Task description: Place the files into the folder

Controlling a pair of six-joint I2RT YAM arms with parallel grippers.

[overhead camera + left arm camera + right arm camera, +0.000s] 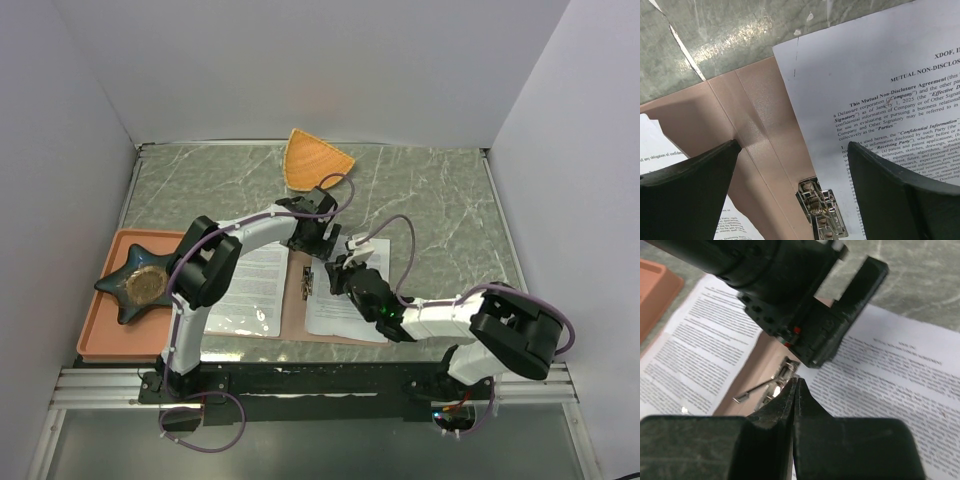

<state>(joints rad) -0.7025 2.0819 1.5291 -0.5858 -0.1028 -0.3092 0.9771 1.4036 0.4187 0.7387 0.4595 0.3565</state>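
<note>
Reddish-brown folder (755, 115) spine bare between files (880, 75)

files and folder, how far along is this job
Done: white printed paper sheets lie on both halves of the open reddish-brown card folder. In hand: the shut right gripper is well above the right-hand sheet; the open left gripper hovers over the spine, empty. Left: likely securing the sheets and closing the folder.

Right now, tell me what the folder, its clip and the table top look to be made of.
Folder: thin card, matte reddish-brown, with pressed fold lines running along it.
Clip: metal, bright silver with sharp glints.
Table top: green-grey with white veins, like polished marble, though it could be a printed laminate.
</note>
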